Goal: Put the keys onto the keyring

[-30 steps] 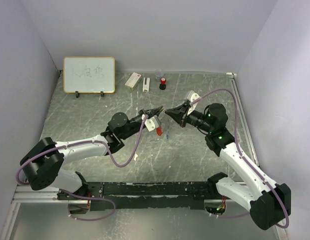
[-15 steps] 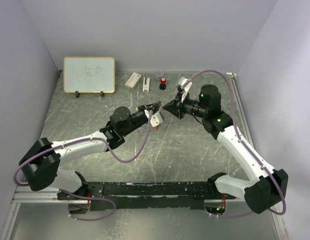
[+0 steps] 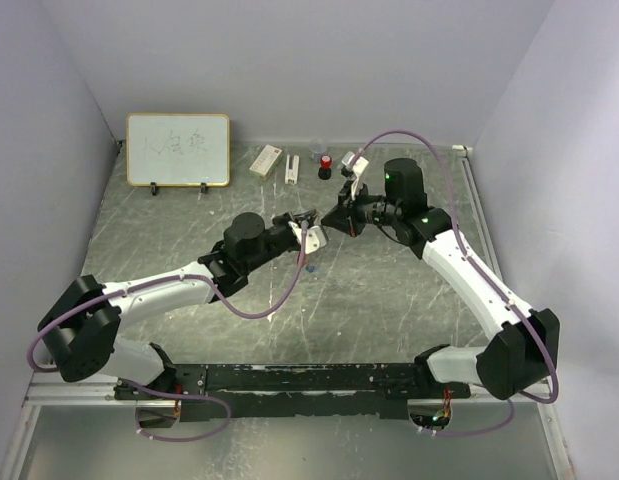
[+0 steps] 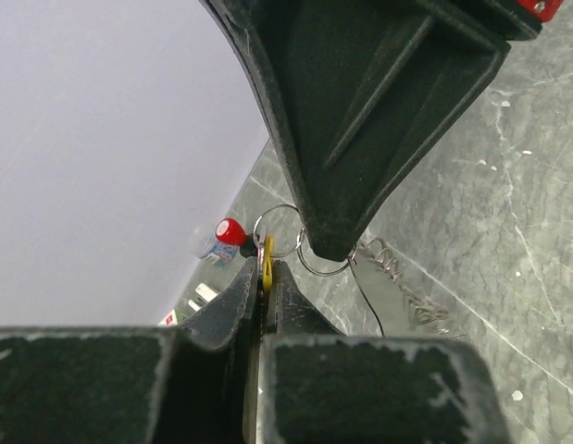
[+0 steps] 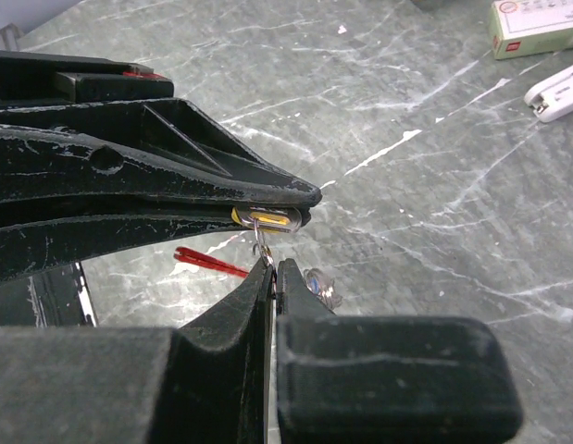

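The left gripper (image 4: 265,282) has its fingers pressed together on the head of a small tan-gold key (image 5: 269,219), which sticks out sideways from the very tips. Tip to tip with it, the right gripper (image 5: 273,270) is fully closed. A thin silvery wire ring (image 5: 264,248), which hangs from the key's head, is nipped in the seam between its fingers.

Just under the left fingers, the right wrist view shows the keyring's flat red plastic tag (image 5: 208,262) pointing away from the right fingertips. Its silvery beaded chain (image 5: 321,285) is bunched just to the other side of those fingertips. The tag and chain hang free above the grey scratched metal table (image 5: 434,213).

Beyond both sets of fingers, towards the back wall, stands a small red-capped black cylinder (image 3: 326,163). Next to it lie a white clip-like piece (image 5: 559,88) and a white rectangular box with a red mark (image 5: 536,26). The box is closed, so its contents are hidden. Farthest off, beyond the left fingers, a wood-framed whiteboard (image 3: 178,150) leans at the wall.
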Tool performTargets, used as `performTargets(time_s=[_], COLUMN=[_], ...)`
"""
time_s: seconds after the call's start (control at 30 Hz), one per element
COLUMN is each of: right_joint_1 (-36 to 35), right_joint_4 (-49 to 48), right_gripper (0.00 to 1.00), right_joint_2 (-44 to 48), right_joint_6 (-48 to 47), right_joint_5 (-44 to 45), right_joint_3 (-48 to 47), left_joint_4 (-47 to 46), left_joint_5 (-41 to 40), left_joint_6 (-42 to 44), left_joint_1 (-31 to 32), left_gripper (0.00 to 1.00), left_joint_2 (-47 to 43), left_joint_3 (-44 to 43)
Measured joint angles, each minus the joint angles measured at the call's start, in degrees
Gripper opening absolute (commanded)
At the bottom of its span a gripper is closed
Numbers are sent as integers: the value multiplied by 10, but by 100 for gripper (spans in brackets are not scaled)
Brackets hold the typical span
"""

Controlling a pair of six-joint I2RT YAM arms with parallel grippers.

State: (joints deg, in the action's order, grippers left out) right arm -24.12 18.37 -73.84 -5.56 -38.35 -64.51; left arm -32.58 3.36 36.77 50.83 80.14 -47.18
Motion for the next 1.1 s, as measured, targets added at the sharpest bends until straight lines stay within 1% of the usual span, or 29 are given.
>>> performTargets(time_s=[0.07,0.1,0.17,0.27,0.3,0.37,0.5,0.7,0.87,1.1], right_joint_1=[1,1,1,4,4,5,5,7,9,12], right_joint_4=[-1,-1,-3,-19,-28,-41,-84,-114,-129,-178], right_gripper=[1,11,25,37,44,49,54,54,54,53], right_joint_2=[-5,-7,-7,-7,-6,5,65,167,198,231], right_joint_6=[0,1,3,5,6,9,16,23,28,33], right_joint_5=[-7,-10,-14,-11,-10,-2,29,54,81,96], right_joint_3=[0,0,2,10,14,27,74,130,155,198], left_joint_4=[-2,-3,-9,-28,-29,-28,-33,-75,-108,-116], left_joint_5=[-1,-2,-3,2,2,3,7,10,10,24], left_joint_6=[-9,-12,-21,-30,-31,-32,-31,-30,-24,-9], left_joint_1=[-1,-1,-1,3,5,7,10,14,13,12], left_gripper=[7,7,7,7,7,6,7,7,7,7], left_joint_2=[0,0,0,0,-2,-4,-13,-35,-44,-44], left_joint_3=[4,6,9,10,10,10,10,5,-1,-1])
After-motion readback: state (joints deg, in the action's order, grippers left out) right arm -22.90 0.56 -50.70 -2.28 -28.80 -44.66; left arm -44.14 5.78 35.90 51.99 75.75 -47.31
